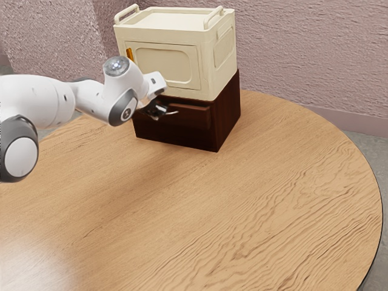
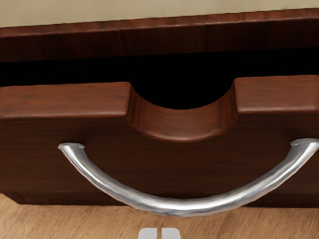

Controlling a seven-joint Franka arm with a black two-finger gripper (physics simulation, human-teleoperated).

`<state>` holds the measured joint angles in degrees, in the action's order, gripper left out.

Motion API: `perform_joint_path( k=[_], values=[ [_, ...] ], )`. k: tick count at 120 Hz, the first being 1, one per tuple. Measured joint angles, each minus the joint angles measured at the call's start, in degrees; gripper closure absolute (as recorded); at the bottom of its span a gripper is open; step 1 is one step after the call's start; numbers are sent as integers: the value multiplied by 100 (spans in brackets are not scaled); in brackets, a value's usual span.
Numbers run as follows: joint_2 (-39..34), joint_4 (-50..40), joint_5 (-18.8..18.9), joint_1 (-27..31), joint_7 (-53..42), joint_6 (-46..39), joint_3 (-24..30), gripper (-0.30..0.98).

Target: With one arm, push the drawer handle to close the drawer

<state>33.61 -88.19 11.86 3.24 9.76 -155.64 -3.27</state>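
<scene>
My gripper (image 1: 160, 110) is at the front of the dark brown drawer cabinet (image 1: 228, 115), beside the curved metal handle (image 1: 173, 113). In the wrist view, the two pale fingertips of the gripper (image 2: 159, 233) stand together, just outside the bow of the silver handle (image 2: 184, 205), with nothing seen between them. Whether they touch the handle I cannot tell. The drawer front (image 2: 65, 102), with its rounded notch, stands a little out from the cabinet; a dark gap runs behind its top edge, so the drawer is partly open.
A cream box (image 1: 167, 63) with raised handles and an orange latch rests on top of the cabinet. Both stand near the far edge of the round wooden table (image 1: 242, 206). A rough pinkish wall (image 1: 303, 54) rises behind.
</scene>
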Motion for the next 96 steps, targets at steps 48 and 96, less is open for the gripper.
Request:
perform_joint_path(
  k=[48, 96],
  values=[
    [459, 560, 90, 125, -7, -248, 137, 79],
    [-1038, -1497, 73, -390, 73, 83, -62, 79]
  ],
)
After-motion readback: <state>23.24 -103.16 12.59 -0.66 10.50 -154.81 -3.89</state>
